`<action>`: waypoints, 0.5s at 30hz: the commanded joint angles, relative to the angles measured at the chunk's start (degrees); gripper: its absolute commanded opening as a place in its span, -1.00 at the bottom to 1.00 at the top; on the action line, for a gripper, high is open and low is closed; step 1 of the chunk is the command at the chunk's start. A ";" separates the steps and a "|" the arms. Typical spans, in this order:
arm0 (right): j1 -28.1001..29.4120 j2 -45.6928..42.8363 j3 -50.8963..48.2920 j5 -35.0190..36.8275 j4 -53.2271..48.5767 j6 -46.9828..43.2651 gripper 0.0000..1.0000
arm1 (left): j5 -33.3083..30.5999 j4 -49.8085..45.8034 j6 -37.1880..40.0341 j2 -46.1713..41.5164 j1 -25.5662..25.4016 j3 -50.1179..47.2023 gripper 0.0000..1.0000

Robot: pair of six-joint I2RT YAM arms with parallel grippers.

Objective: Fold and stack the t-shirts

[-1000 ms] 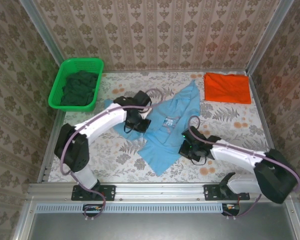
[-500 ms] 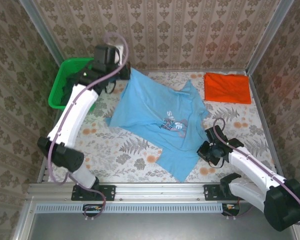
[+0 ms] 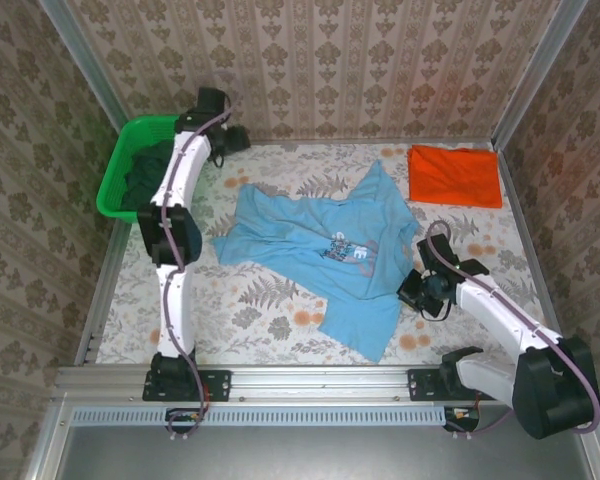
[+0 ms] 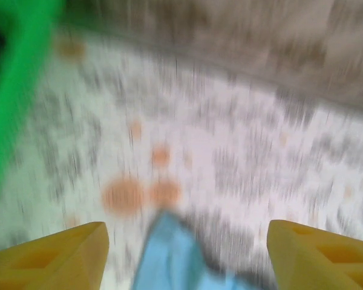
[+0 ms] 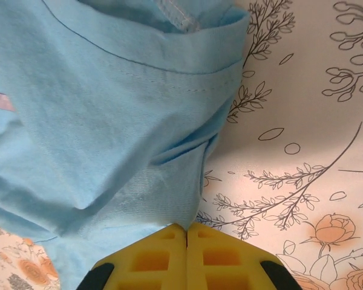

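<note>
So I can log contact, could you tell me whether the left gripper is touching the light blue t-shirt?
Apart. The top external view shows bare table between the left gripper and the light blue t-shirt.

Everything looks smeary. My left pincer (image 4: 187,257) is wide open, up above the table, with the blue shirt (image 4: 169,254) in view between the yellow fingers. The green basket (image 4: 12,96) is up and left of the shirt. The flowery table (image 4: 230,151) stretches past the shirt.

Top overhead, wide; wrists close; share blue t-shirt (image 3: 300,235).
</note>
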 commanded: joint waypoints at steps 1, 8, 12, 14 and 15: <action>-0.91 -2.45 -0.52 -1.36 -1.77 -2.01 -1.00 | 5.88 4.94 0.53 -17.99 -4.95 -17.01 0.48; -1.04 -2.76 -1.90 -1.57 -1.79 -2.68 -0.94 | 4.35 0.13 2.36 -19.99 -10.40 -32.71 0.39; -1.87 -3.36 -2.44 -1.10 -2.75 -3.48 -1.00 | 4.42 -1.62 1.67 -12.96 -11.36 -27.02 -0.13; -2.64 -3.37 -3.20 -1.70 -2.40 -3.67 -1.00 | 2.76 -4.27 1.49 -7.54 -12.85 -22.19 -0.23; -2.87 -3.37 -3.45 -2.08 -1.96 -3.84 -1.00 | 2.65 -5.11 1.28 -5.20 -13.28 -20.36 -0.29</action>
